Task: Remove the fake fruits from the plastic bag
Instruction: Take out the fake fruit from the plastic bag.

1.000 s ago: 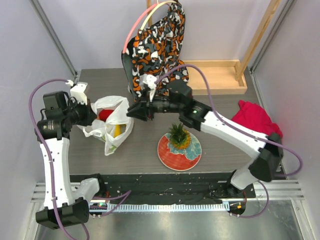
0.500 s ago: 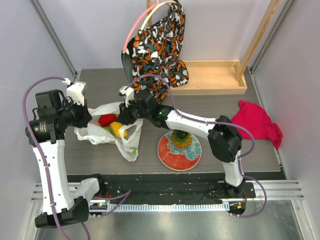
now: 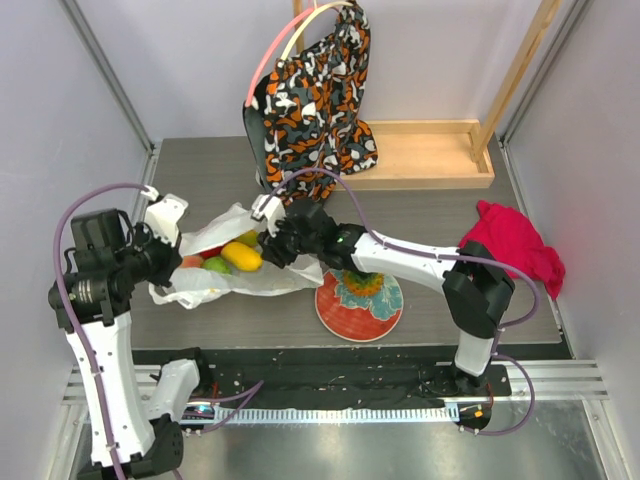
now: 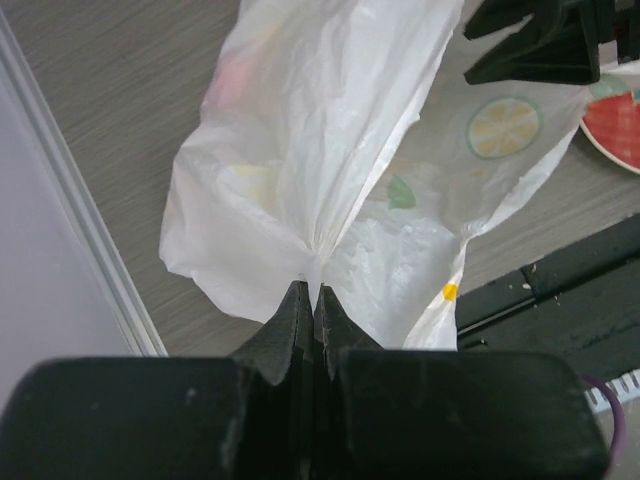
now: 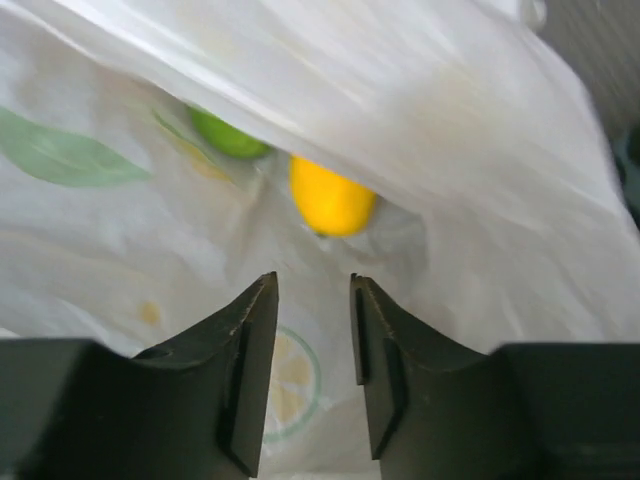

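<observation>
Keeps left tool (image 4: 310, 290) clamped on plastic bag (image 4: 300, 150), now dragged flatter. Has pushed right tool (image 5: 312, 290), parted and empty, into its mouth. Finds yellow fake fruit (image 5: 330, 200) just ahead, probably graspable next.

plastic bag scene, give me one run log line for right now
left gripper: shut on plastic bag | right gripper: open, empty, facing yellow fruit | yellow fruit, green fruit: inside bag

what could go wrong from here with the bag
The right pincer is open just short of the yellow fruit, with loose plastic bag folds around it, so it may pinch film instead. The left pincer holds only a thin bunch of bag, which could slip or tear.
</observation>
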`<action>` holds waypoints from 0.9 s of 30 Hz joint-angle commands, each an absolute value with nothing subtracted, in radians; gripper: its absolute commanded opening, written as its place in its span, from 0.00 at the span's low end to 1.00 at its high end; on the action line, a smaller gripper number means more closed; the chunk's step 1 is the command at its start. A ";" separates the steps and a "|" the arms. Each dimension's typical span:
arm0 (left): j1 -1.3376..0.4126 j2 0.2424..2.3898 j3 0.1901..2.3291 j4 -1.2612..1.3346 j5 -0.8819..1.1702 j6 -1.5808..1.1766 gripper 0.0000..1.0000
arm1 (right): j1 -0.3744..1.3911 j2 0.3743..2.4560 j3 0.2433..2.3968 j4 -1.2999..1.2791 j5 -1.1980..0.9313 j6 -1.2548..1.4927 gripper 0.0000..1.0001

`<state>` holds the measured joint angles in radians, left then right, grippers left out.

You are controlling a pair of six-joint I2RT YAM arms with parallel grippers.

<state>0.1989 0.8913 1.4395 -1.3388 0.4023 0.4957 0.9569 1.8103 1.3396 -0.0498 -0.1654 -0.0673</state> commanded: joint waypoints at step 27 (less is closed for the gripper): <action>0.206 0.782 1.275 -1.571 0.445 0.667 0.00 | 1.088 2.255 1.750 0.022 0.117 -0.029 0.72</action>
<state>0.1989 0.7753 1.2598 -1.3624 0.4374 0.6384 1.0782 2.1918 1.6920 0.0360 0.1032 -0.0544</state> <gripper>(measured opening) 0.016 0.713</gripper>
